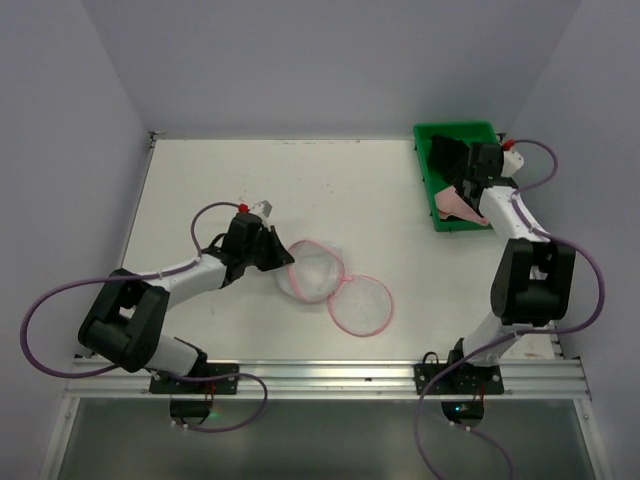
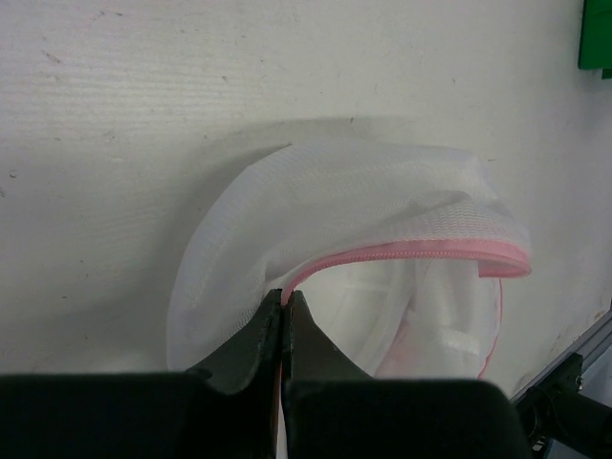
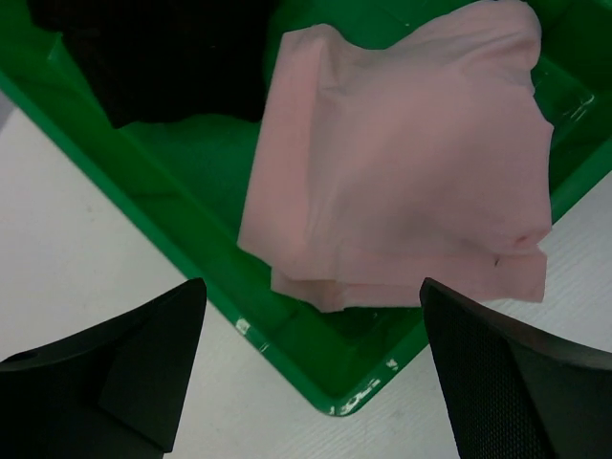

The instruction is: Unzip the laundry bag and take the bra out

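Observation:
The laundry bag (image 1: 315, 270) lies open mid-table, white mesh with a pink zip rim. Its second half (image 1: 360, 305) lies flat beside it to the right. My left gripper (image 1: 285, 258) is shut on the bag's pink rim; in the left wrist view the jaws (image 2: 286, 298) pinch the rim, and the mesh dome (image 2: 363, 210) rises behind them. The pink bra (image 1: 455, 207) lies in the green tray (image 1: 428, 180). My right gripper (image 1: 465, 185) hovers over it, open and empty. In the right wrist view the gripper (image 3: 311, 287) spreads wide above the folded bra (image 3: 402, 163).
The green tray (image 3: 287, 349) stands at the table's back right corner and also holds a dark garment (image 3: 163, 48). Grey walls close in the table on three sides. An aluminium rail (image 1: 330, 378) runs along the near edge.

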`<action>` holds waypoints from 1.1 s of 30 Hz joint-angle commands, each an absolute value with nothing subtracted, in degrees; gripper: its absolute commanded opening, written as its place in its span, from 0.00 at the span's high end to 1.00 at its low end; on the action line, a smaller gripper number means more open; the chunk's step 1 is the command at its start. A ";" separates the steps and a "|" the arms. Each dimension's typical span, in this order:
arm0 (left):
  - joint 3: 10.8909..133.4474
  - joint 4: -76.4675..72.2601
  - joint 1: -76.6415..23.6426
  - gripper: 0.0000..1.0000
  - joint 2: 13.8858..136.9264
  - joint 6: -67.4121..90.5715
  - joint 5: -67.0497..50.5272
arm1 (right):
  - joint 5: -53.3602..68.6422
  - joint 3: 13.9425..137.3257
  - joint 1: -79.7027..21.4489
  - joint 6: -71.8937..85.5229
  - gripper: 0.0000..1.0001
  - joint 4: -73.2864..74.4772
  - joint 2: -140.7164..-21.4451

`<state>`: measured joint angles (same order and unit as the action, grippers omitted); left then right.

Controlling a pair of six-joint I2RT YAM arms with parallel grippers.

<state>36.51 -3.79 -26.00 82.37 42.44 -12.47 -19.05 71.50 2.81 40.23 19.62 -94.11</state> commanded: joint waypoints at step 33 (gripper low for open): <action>36.21 -5.71 -25.40 1.00 81.30 41.04 -11.17 | 2.72 74.12 -4.98 32.08 0.05 21.79 -83.28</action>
